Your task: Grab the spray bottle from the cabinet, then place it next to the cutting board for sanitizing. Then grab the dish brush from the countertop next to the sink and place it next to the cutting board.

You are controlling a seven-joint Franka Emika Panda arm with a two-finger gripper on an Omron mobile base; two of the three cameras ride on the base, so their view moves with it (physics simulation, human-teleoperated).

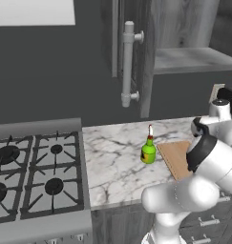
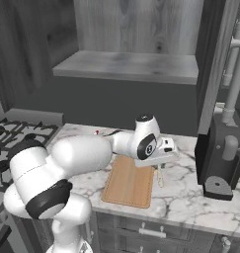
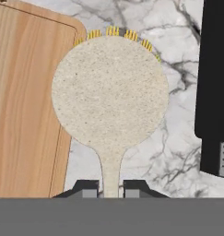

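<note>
Gripper (image 3: 110, 188) clamped on dish brush (image 3: 109, 97) handle: round speckled pale head, yellow bristles, prob. beside cutting board (image 3: 26, 101).

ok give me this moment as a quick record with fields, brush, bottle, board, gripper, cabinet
gripper: gripper shut on the brush handle, over the counter right of the board
brush: brush held, round head facing down, yellow bristles showing at its far edge, beside the board's edge
board: board flat on the counter
bottle: bottle upright on the counter, just left of the board
cabinet: cabinet door open, shelf bare
other: dark appliance right of the brush
</note>
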